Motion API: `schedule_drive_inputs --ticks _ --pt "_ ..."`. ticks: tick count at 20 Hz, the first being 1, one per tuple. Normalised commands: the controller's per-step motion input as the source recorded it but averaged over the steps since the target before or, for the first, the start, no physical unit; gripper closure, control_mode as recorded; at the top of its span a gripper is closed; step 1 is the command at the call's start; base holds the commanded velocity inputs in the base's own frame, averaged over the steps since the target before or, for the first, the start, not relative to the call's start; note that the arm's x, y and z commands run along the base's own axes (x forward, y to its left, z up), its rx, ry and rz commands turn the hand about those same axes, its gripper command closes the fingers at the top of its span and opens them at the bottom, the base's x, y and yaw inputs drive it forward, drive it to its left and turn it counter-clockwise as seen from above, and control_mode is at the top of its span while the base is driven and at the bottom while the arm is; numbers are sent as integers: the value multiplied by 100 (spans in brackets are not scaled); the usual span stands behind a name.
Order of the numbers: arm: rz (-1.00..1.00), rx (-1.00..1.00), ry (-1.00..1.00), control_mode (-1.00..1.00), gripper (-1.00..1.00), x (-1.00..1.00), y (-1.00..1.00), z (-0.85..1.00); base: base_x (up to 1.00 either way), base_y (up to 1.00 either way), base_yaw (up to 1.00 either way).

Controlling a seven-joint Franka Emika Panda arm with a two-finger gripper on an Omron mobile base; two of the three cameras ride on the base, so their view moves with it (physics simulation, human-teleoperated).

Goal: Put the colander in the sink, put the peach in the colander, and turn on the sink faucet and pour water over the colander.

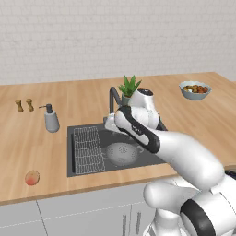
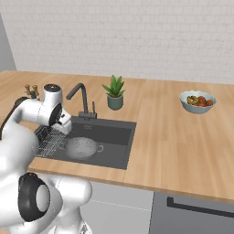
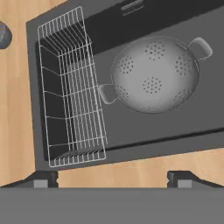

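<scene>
Resting on the floor of the sink [image 1: 152, 159], beside the wire rack [image 1: 86, 150]: the colander [image 1: 121, 153], upright and unheld, so first step judged complete. Remaining, by the look of it: peach into colander, then faucet on and water over it. Hanging above the basin, wrist over the rack end: the arm, with the gripper [image 3: 113, 179] spread wide and empty, both tips seen well apart in the hand view. Standing at the back rim, behind the colander: the sink faucet [image 1: 112, 97], no water visible. Lying on the counter well left of the sink, near the front edge: the peach [image 1: 32, 177], untouched and a long reach from the hand. Noted on the counter: fruit bowl [image 1: 195, 90] far right, potted plant [image 1: 129, 89] just behind the faucet, soap pump [image 1: 51, 119] left of the sink, two small shakers [image 1: 24, 105] beyond. Nothing observed between hand and peach; rack and soap pump judged the nearest hazards to a leftward swing.
</scene>
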Motion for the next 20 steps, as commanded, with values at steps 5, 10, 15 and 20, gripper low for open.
schedule_drive_inputs --ticks 5,10,15,20 --pt "26 -11 11 -100 -100 -43 100 1 0 0 0" --pt "25 -8 10 -100 -100 -12 100 -5 0 0 0" --pt "21 -6 3 -100 -100 -9 93 -12 0 0 0" --pt "11 -3 0 -100 -100 -23 79 -15 0 0 0"
